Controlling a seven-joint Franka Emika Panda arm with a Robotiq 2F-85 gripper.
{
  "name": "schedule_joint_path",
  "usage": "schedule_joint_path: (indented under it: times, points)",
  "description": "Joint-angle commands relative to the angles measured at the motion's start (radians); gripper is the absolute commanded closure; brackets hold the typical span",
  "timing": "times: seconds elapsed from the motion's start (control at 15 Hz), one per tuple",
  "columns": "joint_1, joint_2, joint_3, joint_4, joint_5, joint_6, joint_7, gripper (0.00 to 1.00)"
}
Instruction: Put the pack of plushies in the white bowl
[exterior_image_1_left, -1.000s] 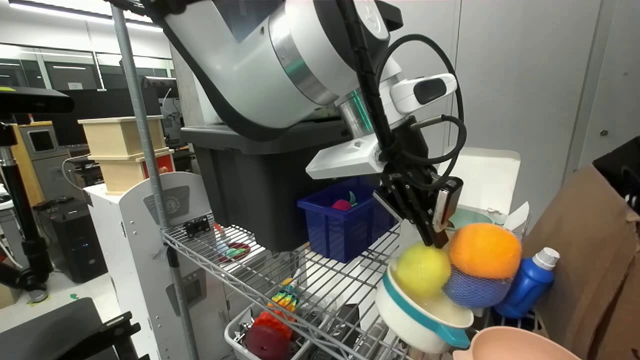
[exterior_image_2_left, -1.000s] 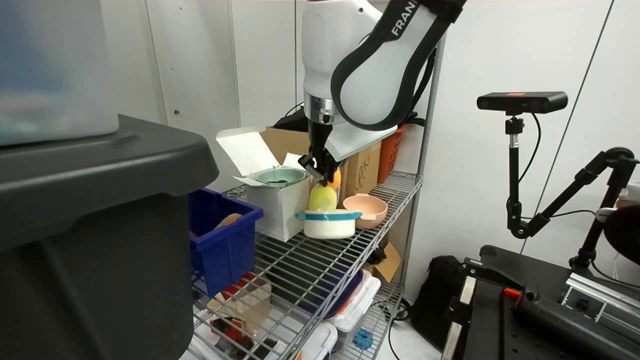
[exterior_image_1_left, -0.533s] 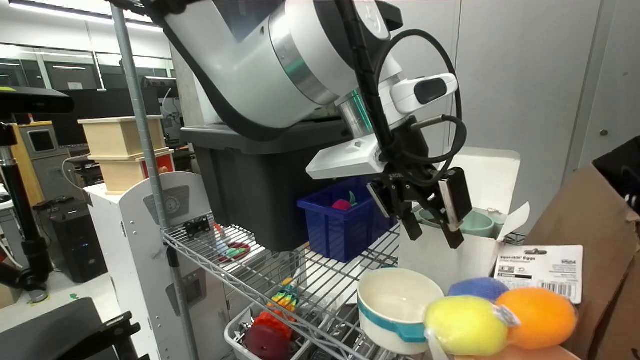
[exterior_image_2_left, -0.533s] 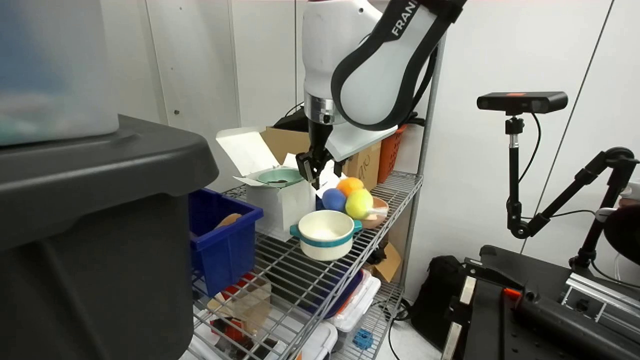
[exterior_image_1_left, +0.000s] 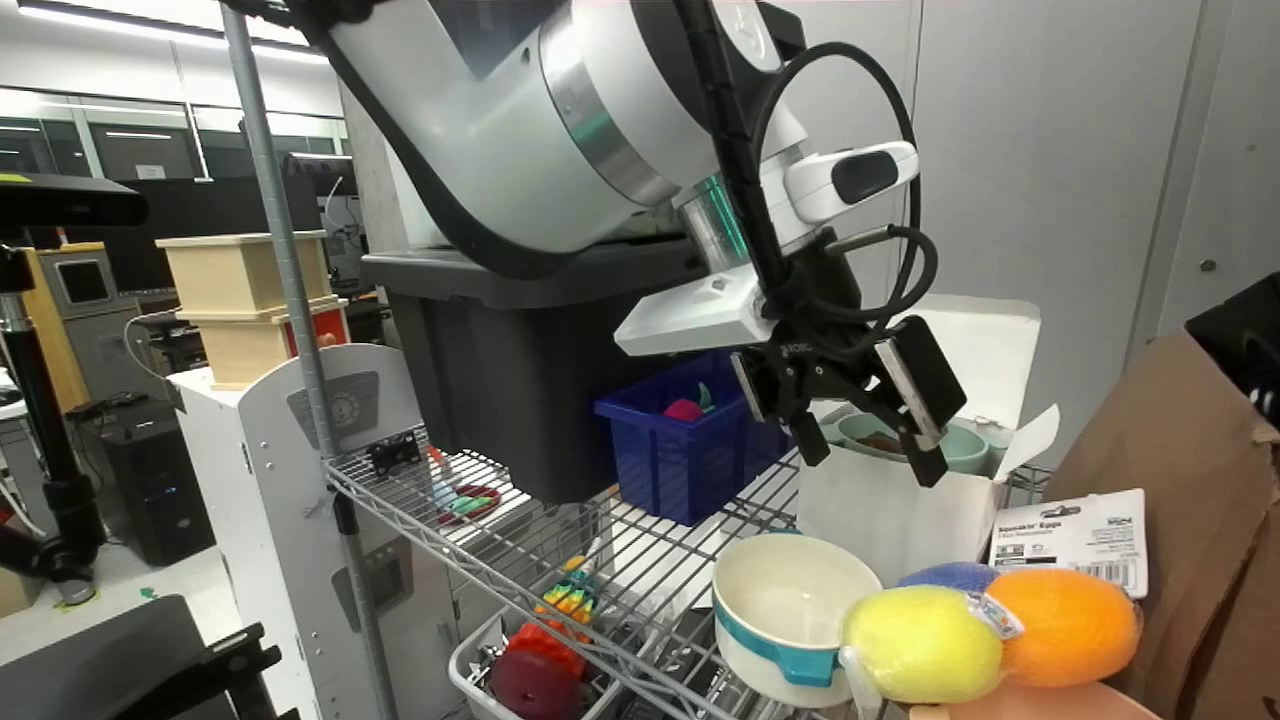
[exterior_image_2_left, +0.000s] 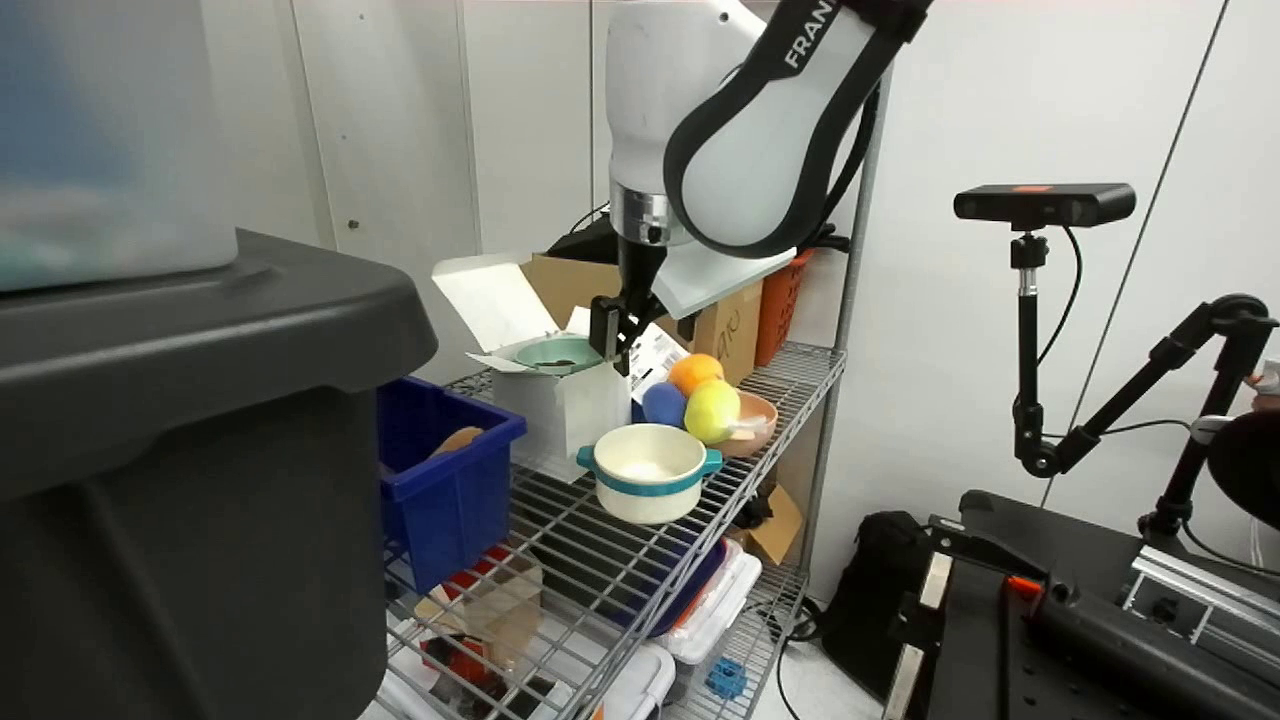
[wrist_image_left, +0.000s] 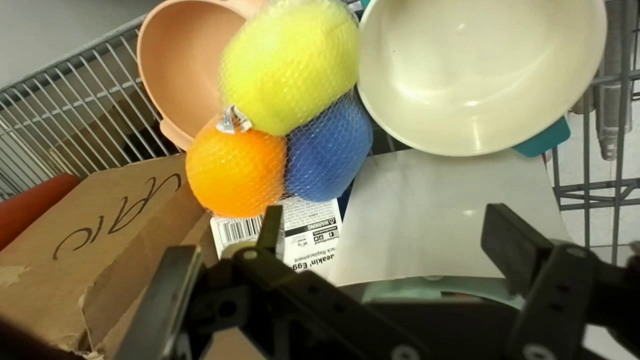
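Note:
The pack of plushies (wrist_image_left: 280, 112), yellow, orange and blue toys in clear netting with a printed white card, lies outside the white bowl (wrist_image_left: 475, 75). It rests against the bowl's side and partly over the pinkish-tan bowl (wrist_image_left: 182, 65). In both exterior views the yellow toy of the pack (exterior_image_1_left: 925, 643) is close beside the white bowl (exterior_image_2_left: 650, 455), which stands upright with a teal band and handles and nothing visible inside. My gripper (exterior_image_1_left: 870, 466) is above and behind both, over the white box. Its jaws are spread wide, and the gap between the fingertips (wrist_image_left: 512, 227) holds nothing.
A white box (exterior_image_1_left: 890, 520) with a green bowl (exterior_image_1_left: 962, 445) inside stands right below my gripper. A torn cardboard box (exterior_image_1_left: 1170, 450) rises beside the pack. A blue bin (exterior_image_1_left: 650, 470) and a large black tote (exterior_image_1_left: 500, 380) share the wire shelf.
A second ago the pack hung from my nearly closed fingers over the white bowl, which was tilted. My gripper opened, the pack fell to the side, and the bowl settled level.

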Motion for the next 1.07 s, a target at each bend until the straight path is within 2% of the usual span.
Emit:
schedule_joint_path:
  times: [0.0,0.53,0.73,1.0]
  points:
    - [0.003,-0.070,0.015,-0.058,0.018,-0.036,-0.048,0.00]
    - [-0.109,-0.270,0.194,-0.251,0.086,-0.133,-0.340,0.00]
    - [-0.168,-0.328,0.271,-0.293,0.163,-0.210,-0.492,0.00]
    - [-0.181,-0.401,0.321,-0.349,0.204,-0.302,-0.580,0.00]
